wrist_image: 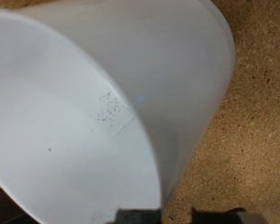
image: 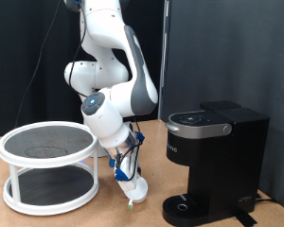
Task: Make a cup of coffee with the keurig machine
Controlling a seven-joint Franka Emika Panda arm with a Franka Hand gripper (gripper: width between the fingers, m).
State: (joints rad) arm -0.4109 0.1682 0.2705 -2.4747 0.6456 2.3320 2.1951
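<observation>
Exterior view shows the white arm (image: 109,80) bent low over the counter (image: 104,216), between a white two-tier round rack (image: 49,165) at left and the keurig machine (image: 213,161) at right. Its gripper (image: 133,189) hangs near the counter with the cup (wrist_image: 103,103); wrist view fills with that cup, though I cannot tell the fingers' spread.

One white cup (wrist_image: 103,103) shows. One black keurig machine (image: 216,161) stands there. One white two-tier rack (image: 49,165) completes the count.
</observation>
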